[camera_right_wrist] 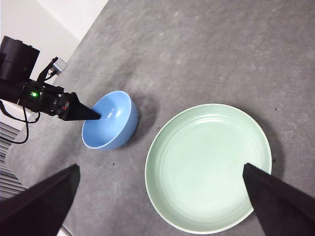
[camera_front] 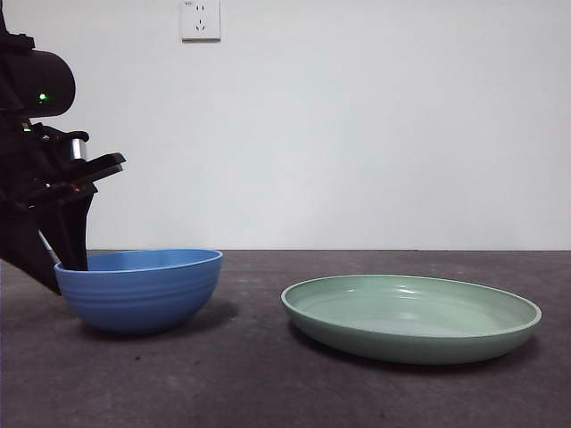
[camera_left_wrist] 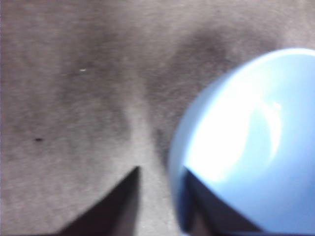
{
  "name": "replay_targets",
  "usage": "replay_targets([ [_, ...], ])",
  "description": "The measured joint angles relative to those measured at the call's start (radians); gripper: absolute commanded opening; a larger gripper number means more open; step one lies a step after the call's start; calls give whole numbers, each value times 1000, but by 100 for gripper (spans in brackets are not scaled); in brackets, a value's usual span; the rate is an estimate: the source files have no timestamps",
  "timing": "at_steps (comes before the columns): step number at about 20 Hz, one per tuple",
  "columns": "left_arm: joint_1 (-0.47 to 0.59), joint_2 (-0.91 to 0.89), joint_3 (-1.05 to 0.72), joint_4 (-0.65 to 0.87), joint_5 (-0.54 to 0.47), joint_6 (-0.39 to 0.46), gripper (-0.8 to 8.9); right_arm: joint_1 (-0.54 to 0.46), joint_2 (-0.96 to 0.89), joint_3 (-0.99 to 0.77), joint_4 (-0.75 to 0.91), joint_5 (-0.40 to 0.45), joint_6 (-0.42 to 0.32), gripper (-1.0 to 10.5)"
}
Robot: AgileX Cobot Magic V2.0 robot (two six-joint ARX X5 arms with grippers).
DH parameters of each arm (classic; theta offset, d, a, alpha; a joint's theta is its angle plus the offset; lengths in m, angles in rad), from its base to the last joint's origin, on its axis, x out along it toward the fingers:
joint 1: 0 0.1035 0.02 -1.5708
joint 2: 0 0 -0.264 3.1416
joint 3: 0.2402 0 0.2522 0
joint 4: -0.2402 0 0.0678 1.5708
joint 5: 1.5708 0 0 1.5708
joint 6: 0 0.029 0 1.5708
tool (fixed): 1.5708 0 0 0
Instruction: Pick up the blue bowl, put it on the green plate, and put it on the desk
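The blue bowl (camera_front: pixel 140 287) stands upright on the desk (camera_front: pixel 268 383) at the left. The green plate (camera_front: pixel 410 316) lies flat to its right, apart from it and empty. My left gripper (camera_front: pixel 67 257) is at the bowl's left rim. In the left wrist view the left gripper (camera_left_wrist: pixel 161 169) is open, with one jaw inside the bowl (camera_left_wrist: pixel 251 142) and one outside, the rim between them. The right wrist view shows the bowl (camera_right_wrist: pixel 109 120), the plate (camera_right_wrist: pixel 206 164) and the left gripper (camera_right_wrist: pixel 91 116) from high up. My right gripper (camera_right_wrist: pixel 162 206) is open and empty above the plate.
A white wall with a socket (camera_front: pixel 201 20) stands behind the desk. Bare desk (camera_right_wrist: pixel 221 54) lies around the bowl and plate. The desk's edge (camera_right_wrist: pixel 29 142) runs close behind the bowl on the left arm's side.
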Motion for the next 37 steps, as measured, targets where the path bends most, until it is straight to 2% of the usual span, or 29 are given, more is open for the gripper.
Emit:
replay_targets([
  [5, -13, 4, 17, 0, -1, 2, 15, 0, 0, 0, 0, 0, 0, 654],
  [10, -61, 8, 217, -192, -5, 8, 15, 0, 0, 0, 1, 0, 0, 654],
  [13, -149, 8, 355, -254, -5, 8, 15, 0, 0, 0, 1, 0, 0, 654],
  [18, -328, 27, 440, -205, -5, 2, 15, 0, 0, 0, 1, 0, 0, 654],
  [21, -427, 114, 476, -198, -5, -1, 15, 0, 0, 0, 0, 0, 0, 654],
  [25, -497, 285, 579, -230, -15, -11, 15, 0, 0, 0, 0, 0, 0, 654],
  [30, -550, 475, 723, -288, -116, -11, 15, 0, 0, 0, 0, 0, 0, 654],
  [34, -572, 504, 743, -264, -119, -11, 15, 0, 0, 0, 0, 0, -1, 654],
  [37, -580, 505, 743, -249, -162, -12, 15, 0, 0, 0, 0, 0, -1, 654],
])
